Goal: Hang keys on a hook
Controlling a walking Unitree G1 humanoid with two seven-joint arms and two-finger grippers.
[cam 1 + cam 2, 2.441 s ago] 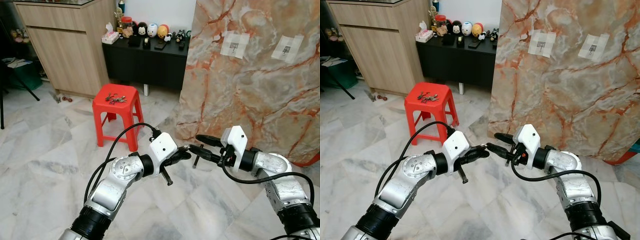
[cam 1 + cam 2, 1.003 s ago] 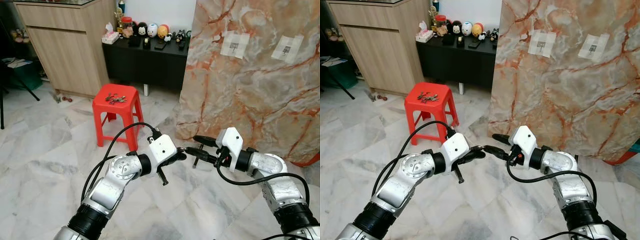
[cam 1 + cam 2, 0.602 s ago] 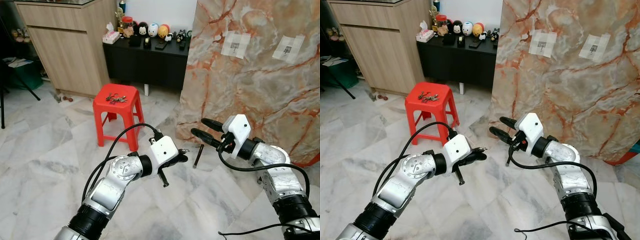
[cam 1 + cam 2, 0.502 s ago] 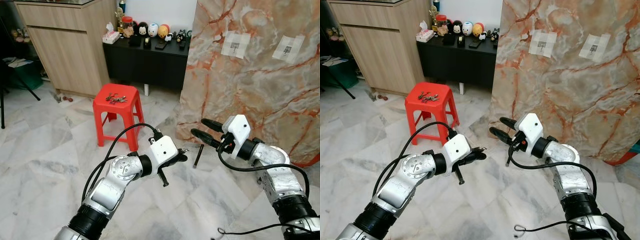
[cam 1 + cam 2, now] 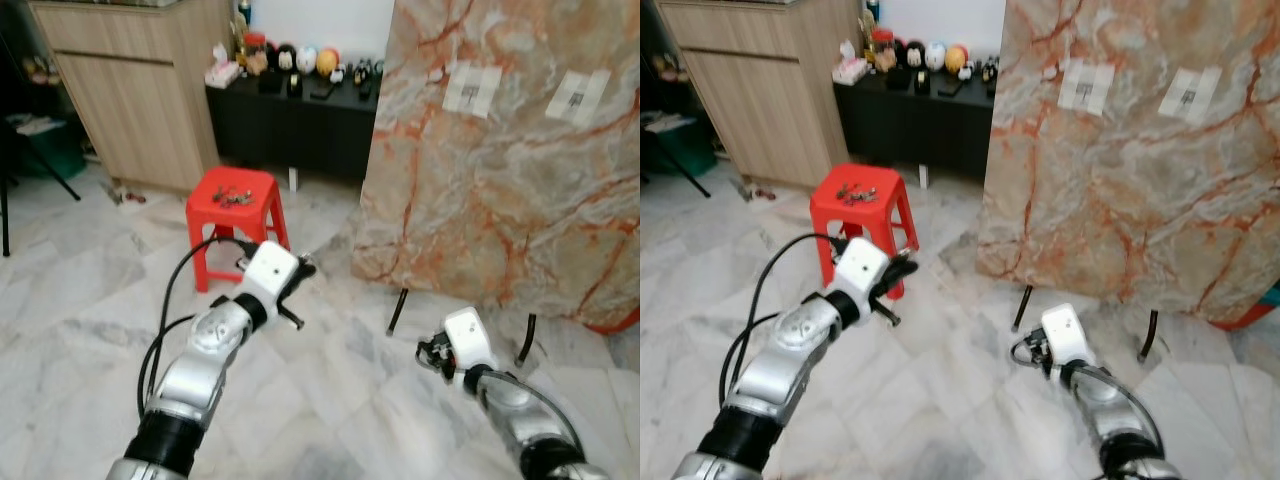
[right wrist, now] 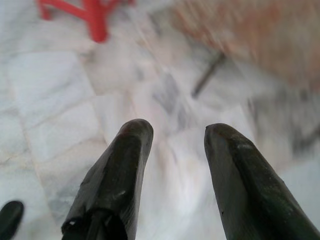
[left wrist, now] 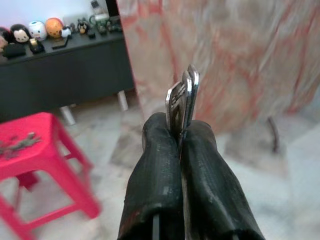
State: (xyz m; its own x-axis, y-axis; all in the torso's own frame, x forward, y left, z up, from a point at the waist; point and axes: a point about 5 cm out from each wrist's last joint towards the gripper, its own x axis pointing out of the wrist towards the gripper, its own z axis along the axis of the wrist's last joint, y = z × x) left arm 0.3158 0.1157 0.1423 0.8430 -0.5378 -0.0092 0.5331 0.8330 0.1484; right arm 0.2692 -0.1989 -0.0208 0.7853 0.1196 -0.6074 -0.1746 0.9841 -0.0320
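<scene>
Left gripper [image 7: 181, 131]: It is squeezed tight on a key [image 7: 182, 97]. The key is thin, flat, shiny metal and sticks up between the 2 black fingers. The arm is raised in front of the stool [image 5: 232, 200].

Right gripper [image 6: 172, 137]: Its 2 fingers are spread apart with nothing between them. It hangs low over the floor [image 5: 90, 290], near the board's legs.

Key: It is in the left gripper, well apart from the board [image 5: 500, 170].

More keys [image 5: 236, 196]: A small pile lies on top of the stool.

Hooks [image 5: 1085, 84]: I see 2 small hooks on the board, each on a white taped patch. They are too small to tell their shape.

Step now: I think the robot is carrying the key to a hook.

How to do it well: Keep the squeeze firm, because smooth metal can slip. Bring the key's hole up to the hook slowly, then lower it on. Let go only when it hangs. Don't bump the board; it leans on thin legs and may wobble.

Board: Big, flat and smooth, with orange and grey swirls like stone.

Stool: Red plastic, square top, 4 legs.

Floor: Pale marble tiles, hard and shiny.

Cabinet [image 5: 140, 90]: Light wood, plain and boxy.

Shelf [image 5: 290, 120]: Low and black, with small round toys on top.
</scene>
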